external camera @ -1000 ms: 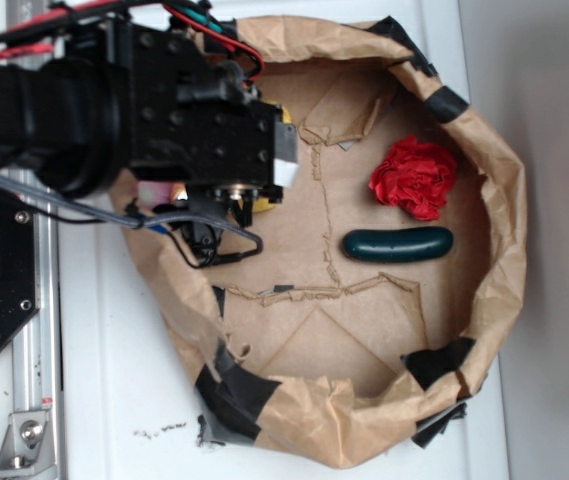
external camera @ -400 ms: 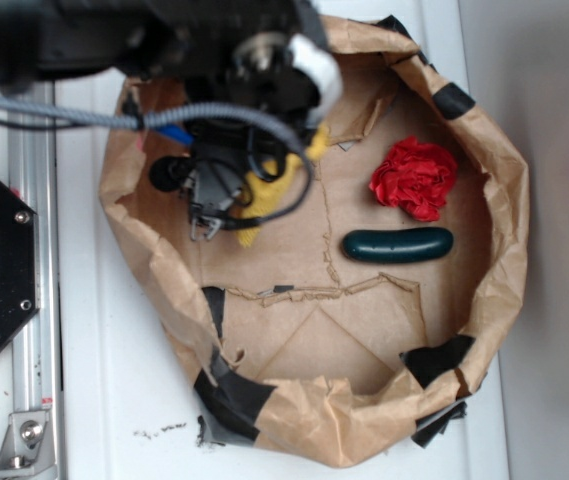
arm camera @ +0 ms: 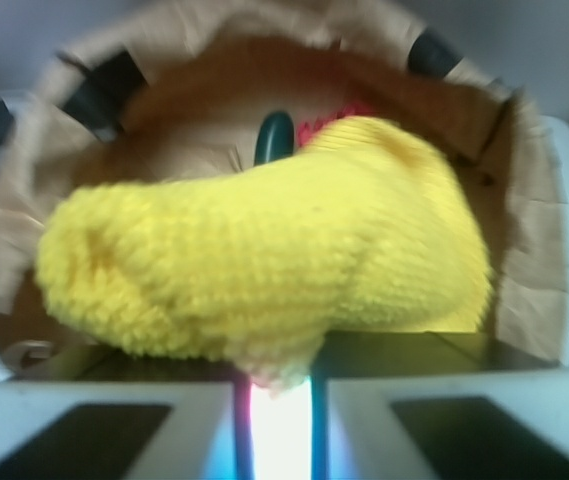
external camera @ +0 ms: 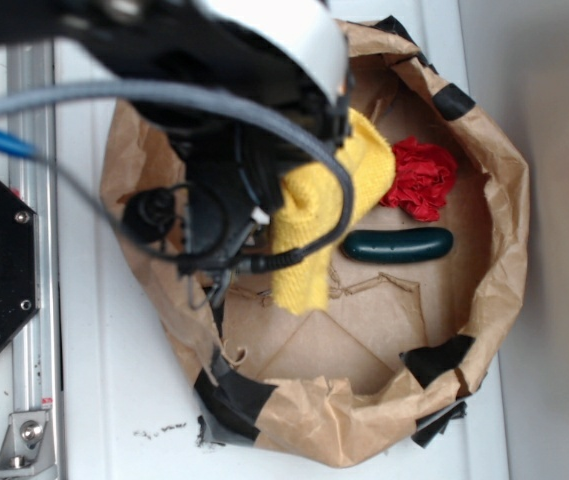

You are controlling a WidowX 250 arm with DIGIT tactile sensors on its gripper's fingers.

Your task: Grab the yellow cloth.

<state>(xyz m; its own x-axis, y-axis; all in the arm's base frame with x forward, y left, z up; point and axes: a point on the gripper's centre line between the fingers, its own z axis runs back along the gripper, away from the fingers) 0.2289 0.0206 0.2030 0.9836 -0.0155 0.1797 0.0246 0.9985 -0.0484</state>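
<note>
- Your end effector (arm camera: 276,375) has its two pale fingers (arm camera: 114,400) drawn nearly together at the bottom of the wrist view, with only a thin bright gap between them, and a fold of the yellow cloth (arm camera: 264,270) is pinched in that gap.
- You can see the cloth bulging out in front of the fingers and filling most of the wrist view.
- In the exterior view the yellow cloth (external camera: 319,215) hangs from the dark arm (external camera: 214,120), draped down over the floor of the brown paper bag (external camera: 494,250), whose walls are rolled down and patched with black tape.
- The lower end of the cloth dangles beside the left tip of the dark green cucumber (external camera: 399,244); you cannot tell whether they touch.
- The cucumber lies flat on the bag floor, and the red cloth (external camera: 422,178) sits just above it, partly overlapped at its left edge by the yellow cloth.
- In the wrist view only the cucumber's tip (arm camera: 274,135) and a sliver of the red cloth (arm camera: 326,122) show above the yellow cloth.
- The bag rests on the white table (external camera: 114,400).
</note>
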